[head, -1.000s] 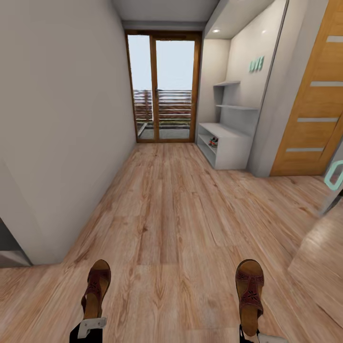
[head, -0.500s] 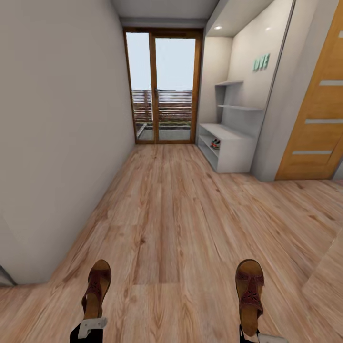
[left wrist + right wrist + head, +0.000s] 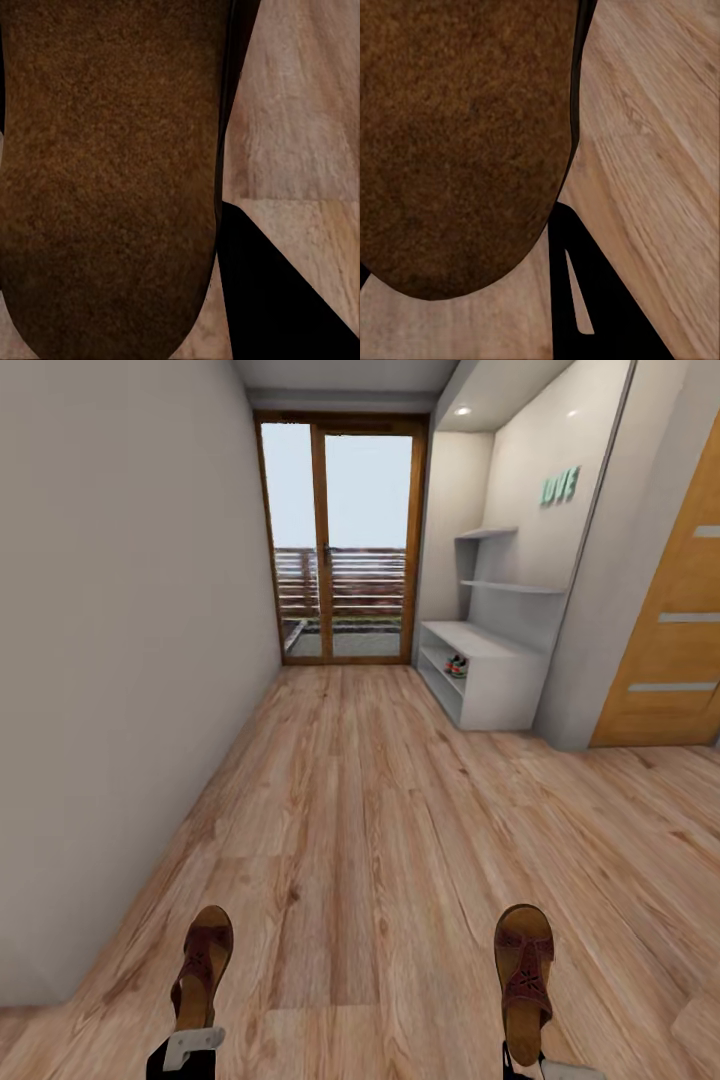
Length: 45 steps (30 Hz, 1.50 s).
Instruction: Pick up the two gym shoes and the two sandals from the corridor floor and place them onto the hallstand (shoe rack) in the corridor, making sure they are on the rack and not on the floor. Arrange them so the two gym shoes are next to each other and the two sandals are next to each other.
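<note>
From the head view each gripper, left [image 3: 190,1045] and right [image 3: 530,1065], carries a sandal [image 3: 203,966] [image 3: 524,975] by its heel, toes forward for the hallstand [image 3: 480,670] ahead, where gym shoes [image 3: 456,665] sit shelved; each wrist view looks along its sandal's brown footbed [image 3: 112,172] [image 3: 465,142] above the corridor floor [image 3: 652,135].

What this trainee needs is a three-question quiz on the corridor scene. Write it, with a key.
1. True or false: the left sandal and the right sandal already sit on the hallstand.
2. Where do the gym shoes lie? A: on the hallstand's top. B: on an open shelf inside it. C: on its stepped upper shelves.
3. Fill in: the teal letters on the wall spell ____.
Key: 1 false; 2 B; 3 LOVE.
</note>
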### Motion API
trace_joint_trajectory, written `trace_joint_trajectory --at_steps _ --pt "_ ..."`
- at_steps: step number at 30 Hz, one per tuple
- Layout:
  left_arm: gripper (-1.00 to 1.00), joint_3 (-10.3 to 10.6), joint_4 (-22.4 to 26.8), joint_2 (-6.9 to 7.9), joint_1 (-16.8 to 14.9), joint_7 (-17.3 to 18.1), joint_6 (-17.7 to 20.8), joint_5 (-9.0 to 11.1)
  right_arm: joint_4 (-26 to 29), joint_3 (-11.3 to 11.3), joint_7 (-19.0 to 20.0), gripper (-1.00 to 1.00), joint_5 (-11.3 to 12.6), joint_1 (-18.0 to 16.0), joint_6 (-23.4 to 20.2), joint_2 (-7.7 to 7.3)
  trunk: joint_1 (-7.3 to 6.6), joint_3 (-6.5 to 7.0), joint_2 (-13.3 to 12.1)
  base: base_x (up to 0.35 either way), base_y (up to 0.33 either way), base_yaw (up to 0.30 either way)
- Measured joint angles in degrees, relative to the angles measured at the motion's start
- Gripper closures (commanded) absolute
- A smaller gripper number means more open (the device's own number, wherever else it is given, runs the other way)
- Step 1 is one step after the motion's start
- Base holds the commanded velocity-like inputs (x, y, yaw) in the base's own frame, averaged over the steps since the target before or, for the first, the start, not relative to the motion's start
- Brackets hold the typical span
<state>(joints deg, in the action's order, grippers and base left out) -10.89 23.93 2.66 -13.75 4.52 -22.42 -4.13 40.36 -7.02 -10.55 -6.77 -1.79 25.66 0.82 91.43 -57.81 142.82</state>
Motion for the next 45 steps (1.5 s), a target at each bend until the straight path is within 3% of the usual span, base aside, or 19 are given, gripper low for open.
trace_joint_trajectory --at_steps 45 --pt "1.0 -0.04 0.0 0.02 -0.01 0.0 0.0 0.0 0.0 0.0 0.0 1.0 0.0 0.03 0.0 0.0 0.0 0.0 0.0 0.34 0.0 0.0"
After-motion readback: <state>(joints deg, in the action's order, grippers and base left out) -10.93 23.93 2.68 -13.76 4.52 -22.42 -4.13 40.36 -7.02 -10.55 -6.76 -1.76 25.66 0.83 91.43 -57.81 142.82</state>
